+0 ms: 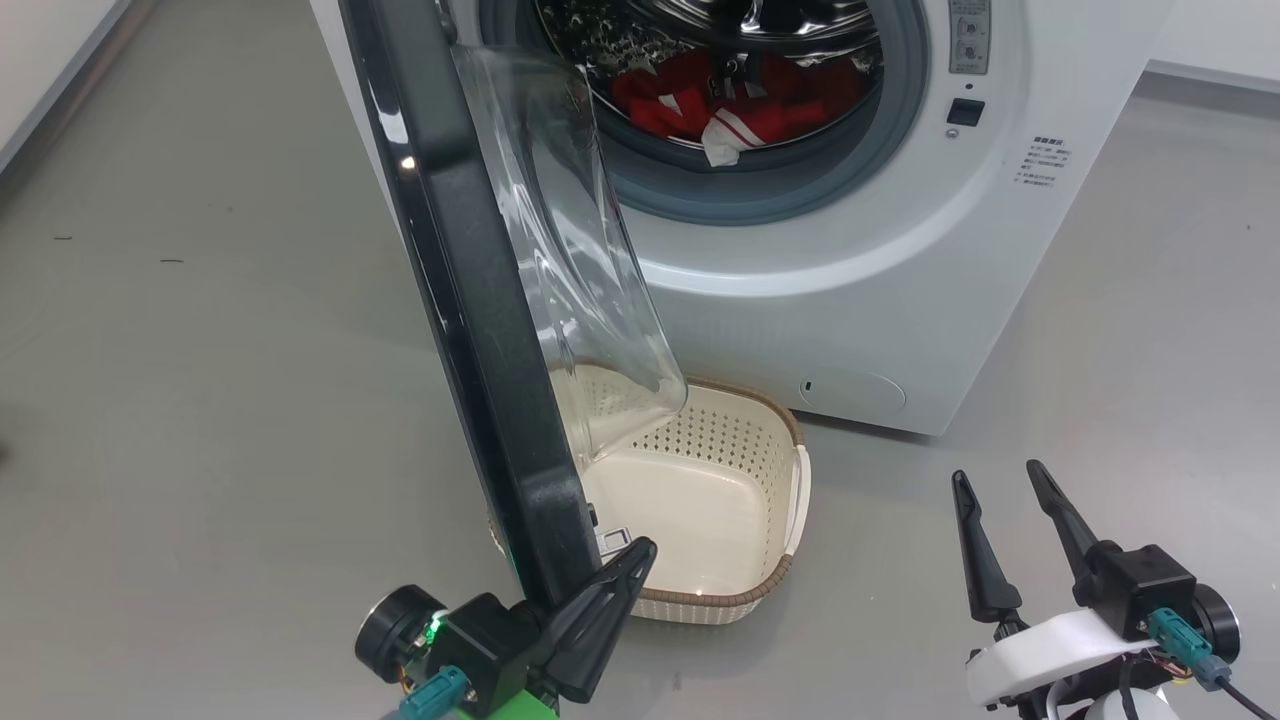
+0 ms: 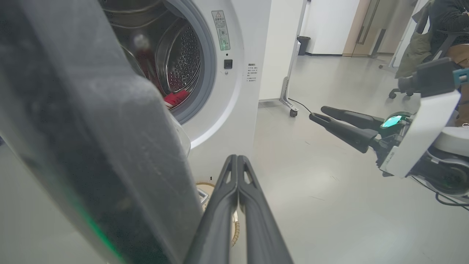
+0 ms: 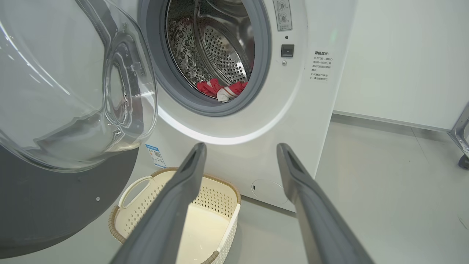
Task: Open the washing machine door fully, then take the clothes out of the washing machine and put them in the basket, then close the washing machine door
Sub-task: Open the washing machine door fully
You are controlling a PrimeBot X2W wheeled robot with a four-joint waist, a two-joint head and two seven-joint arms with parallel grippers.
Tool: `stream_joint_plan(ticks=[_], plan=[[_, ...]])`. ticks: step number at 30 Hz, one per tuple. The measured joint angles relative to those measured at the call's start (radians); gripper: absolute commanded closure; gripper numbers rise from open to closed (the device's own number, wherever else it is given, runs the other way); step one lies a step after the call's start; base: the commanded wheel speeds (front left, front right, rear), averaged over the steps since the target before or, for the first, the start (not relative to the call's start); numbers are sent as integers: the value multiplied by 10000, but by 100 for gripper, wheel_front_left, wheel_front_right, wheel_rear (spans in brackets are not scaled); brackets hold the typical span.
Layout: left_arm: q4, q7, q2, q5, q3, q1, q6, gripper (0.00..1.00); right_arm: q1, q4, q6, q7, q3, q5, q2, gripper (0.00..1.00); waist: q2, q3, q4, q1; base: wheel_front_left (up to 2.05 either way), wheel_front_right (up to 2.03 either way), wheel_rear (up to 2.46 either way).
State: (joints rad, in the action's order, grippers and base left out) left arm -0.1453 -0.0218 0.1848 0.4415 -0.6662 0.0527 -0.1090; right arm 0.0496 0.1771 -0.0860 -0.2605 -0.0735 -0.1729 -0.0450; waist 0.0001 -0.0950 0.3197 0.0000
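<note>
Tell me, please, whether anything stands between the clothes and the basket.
Partly: the open door, chiefly its glass bowl, seems to hang over the basket on its left side. The clothes lie in the drum above; the basket's right side looks free.

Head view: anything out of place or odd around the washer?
One thing: the basket sits right beneath the open washing machine door, whose glass bowl seems to overhang its left part, so dropping clothes in looks awkward. Nothing spilled or damaged; the red clothes lie in the drum.
</note>
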Motion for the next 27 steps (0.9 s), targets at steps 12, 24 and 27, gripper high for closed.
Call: stream_joint_plan(ticks=[12, 24, 27], plan=[[234, -19, -56, 52, 128, -1, 184, 100, -2, -2, -8, 0, 228, 73, 13, 0, 0, -41, 354, 0, 0, 0, 0], [391, -236, -242, 69, 184, -2, 337, 100, -3, -15, -10, 0, 385, 161, 15, 0, 0, -149, 961, 0, 0, 0, 0], [416, -249, -284, 69, 201, -8, 418, 100, -3, -15, -10, 0, 407, 167, 15, 0, 0, -174, 1131, 0, 0, 0, 0]])
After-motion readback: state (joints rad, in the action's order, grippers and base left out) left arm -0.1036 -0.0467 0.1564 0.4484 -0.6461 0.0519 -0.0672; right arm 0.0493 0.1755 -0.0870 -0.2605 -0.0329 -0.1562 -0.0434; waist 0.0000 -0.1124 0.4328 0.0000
